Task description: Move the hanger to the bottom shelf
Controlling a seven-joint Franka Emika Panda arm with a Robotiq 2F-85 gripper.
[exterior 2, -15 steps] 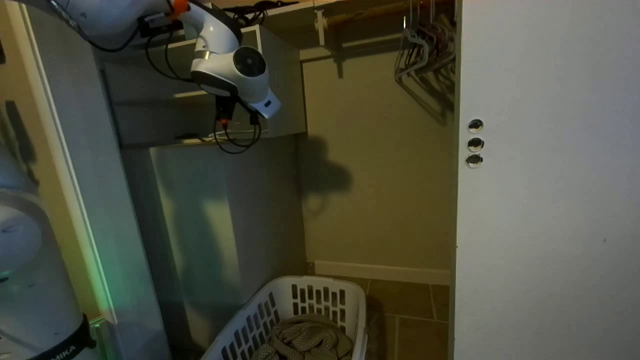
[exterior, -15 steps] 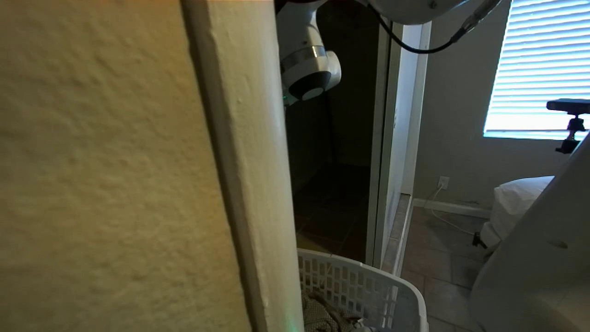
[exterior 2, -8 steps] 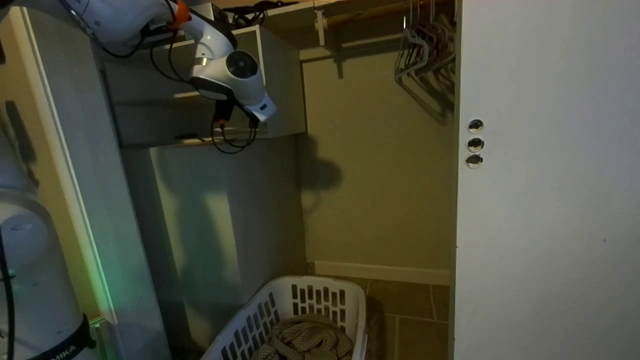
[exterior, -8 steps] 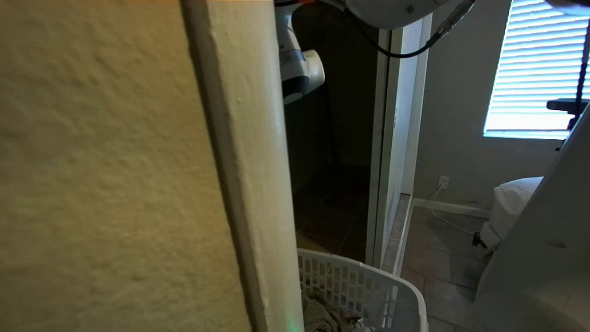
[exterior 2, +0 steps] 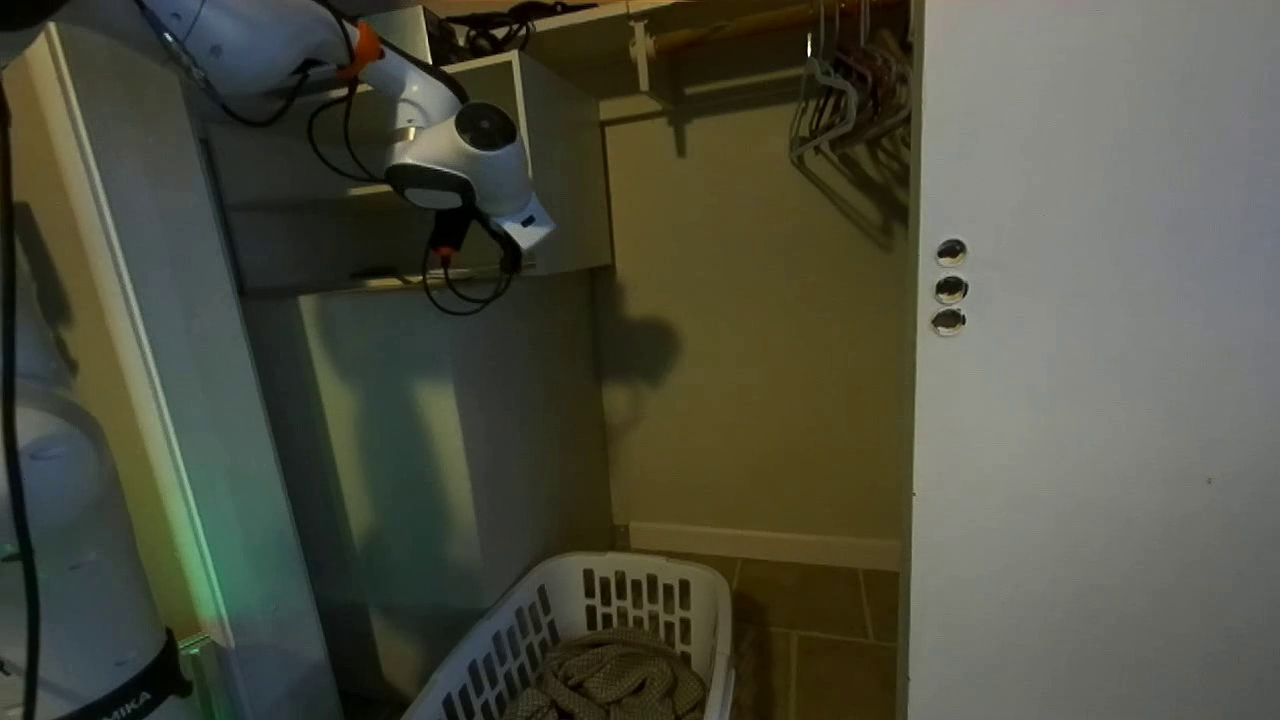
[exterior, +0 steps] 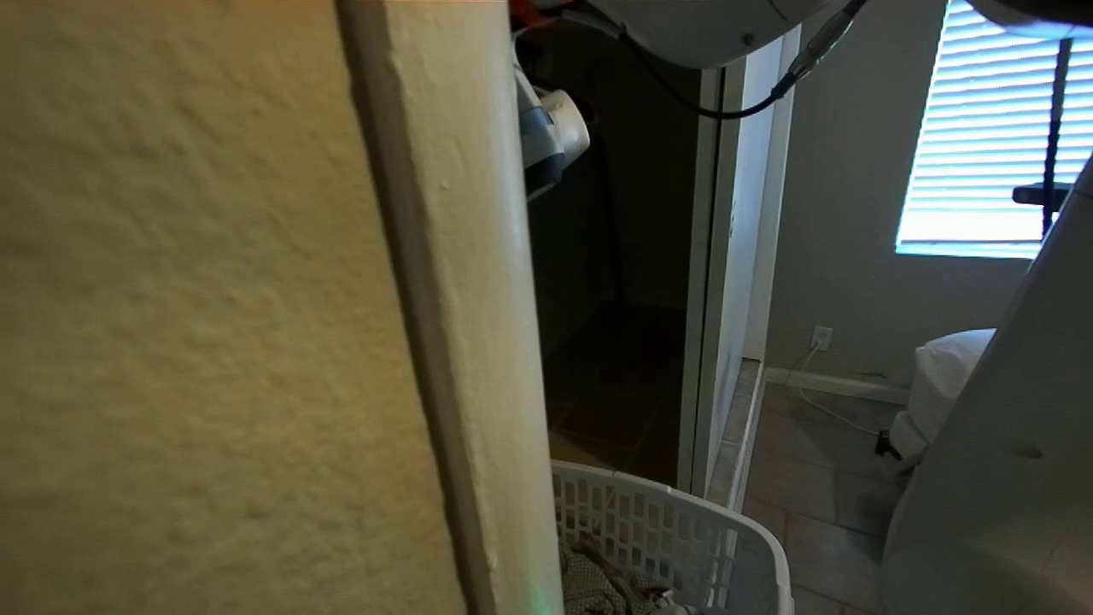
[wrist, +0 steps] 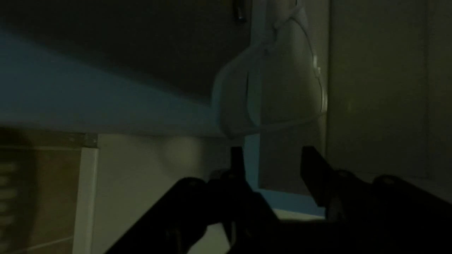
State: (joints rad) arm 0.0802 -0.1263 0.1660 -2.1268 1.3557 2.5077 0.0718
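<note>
In the wrist view, a pale hanger (wrist: 282, 125) shows as a closed loop across the edge of the shelf unit, beyond my fingertips. Its upper end runs toward the top of the frame; I cannot tell how it rests. My gripper (wrist: 272, 150) is open, with two dark fingers apart and nothing between them. In an exterior view, the arm's hand hangs in front of the shelf unit, and its fingers are lost against the dark. The bottom shelf (exterior 2: 395, 286) shows below the hand as a lit edge with a small dark item on it.
Several other hangers (exterior 2: 830, 110) hang from the closet rod (exterior 2: 740, 32). A white laundry basket (exterior 2: 725, 620) with brown cloth stands on the floor below. A white sliding door (exterior 2: 1090, 400) bounds the closet. A door frame (exterior: 478, 299) hides part of the arm.
The arm's hand has shifted slightly left and a little down in front of the shelves, and the forearm has lowered. A black cable has swung into view at the far left. The gripper's fingers cannot be compared.
</note>
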